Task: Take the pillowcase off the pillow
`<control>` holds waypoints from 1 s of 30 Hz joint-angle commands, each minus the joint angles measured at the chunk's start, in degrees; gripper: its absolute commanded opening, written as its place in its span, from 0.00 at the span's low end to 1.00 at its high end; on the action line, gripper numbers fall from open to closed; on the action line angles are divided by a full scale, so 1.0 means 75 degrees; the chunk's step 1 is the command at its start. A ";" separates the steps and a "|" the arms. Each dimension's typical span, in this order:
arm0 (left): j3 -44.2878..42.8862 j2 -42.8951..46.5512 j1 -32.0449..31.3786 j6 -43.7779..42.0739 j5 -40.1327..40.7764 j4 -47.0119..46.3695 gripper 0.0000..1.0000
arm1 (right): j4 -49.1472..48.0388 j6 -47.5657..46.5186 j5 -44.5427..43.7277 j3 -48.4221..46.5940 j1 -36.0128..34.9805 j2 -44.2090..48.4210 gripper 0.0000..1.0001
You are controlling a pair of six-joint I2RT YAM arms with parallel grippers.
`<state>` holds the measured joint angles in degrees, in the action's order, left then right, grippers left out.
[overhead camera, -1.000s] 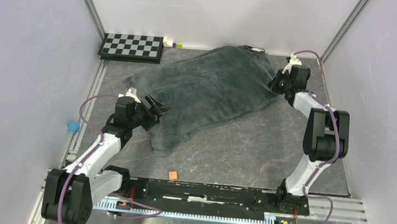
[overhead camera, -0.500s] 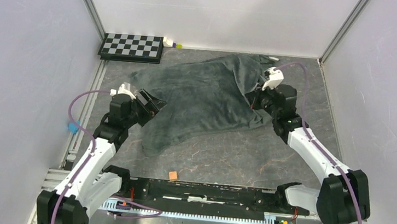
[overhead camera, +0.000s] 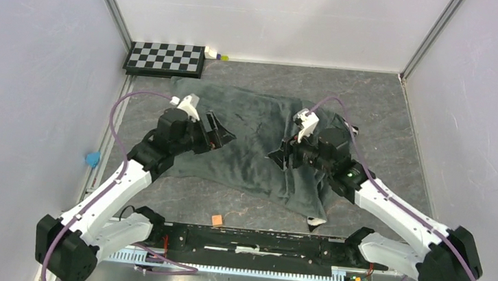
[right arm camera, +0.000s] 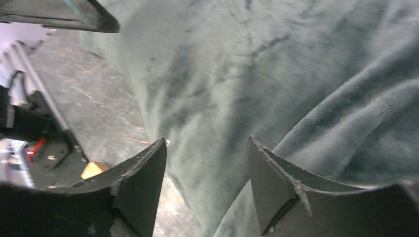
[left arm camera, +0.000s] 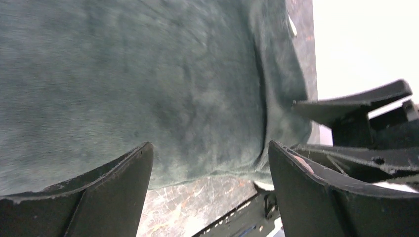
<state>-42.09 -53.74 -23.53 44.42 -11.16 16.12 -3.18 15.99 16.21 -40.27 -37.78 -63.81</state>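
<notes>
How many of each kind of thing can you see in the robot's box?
Grippers: 2, the left gripper and the right gripper
Pillowcase: 1
Pillow: cannot tell
Checkerboard: 1
Small orange block: 1
Small blue thing: 1
Small white-and-yellow thing: 1
Total: 7, leaving the pillow out of the count

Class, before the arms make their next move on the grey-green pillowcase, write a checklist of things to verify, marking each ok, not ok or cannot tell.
1. Left gripper open and empty: ok; only bare fabric lies between its jaws.
2. Right gripper open and empty: ok.
3. Pillowcase lying on the table between both grippers: ok, with folds beside the right gripper.
4. Whether the pillow is inside the pillowcase: cannot tell; the white bits at the right end are too small to identify.
5. Pillowcase opening located: cannot tell.
6. Small orange block lying apart from the fabric: ok.
</notes>
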 commanded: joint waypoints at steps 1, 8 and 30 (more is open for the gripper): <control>-0.0437 -0.0186 -0.0550 -0.0815 -0.0188 -0.0039 0.91 | 0.0620 -0.0378 -0.1449 0.0272 0.0028 0.0995 0.72; -0.0122 -0.0337 -0.1169 -0.1081 -0.0332 -0.0827 0.90 | 0.1728 -0.0269 -0.4788 0.1038 0.0336 0.2024 0.87; -0.4030 -0.4677 -0.4929 -0.2102 0.2191 0.0262 0.89 | 0.2754 0.1021 -0.8530 0.2372 0.0444 0.5847 0.98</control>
<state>-64.93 -83.24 -56.75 32.45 1.34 15.09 20.64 24.49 -45.28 -23.24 -34.48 -27.53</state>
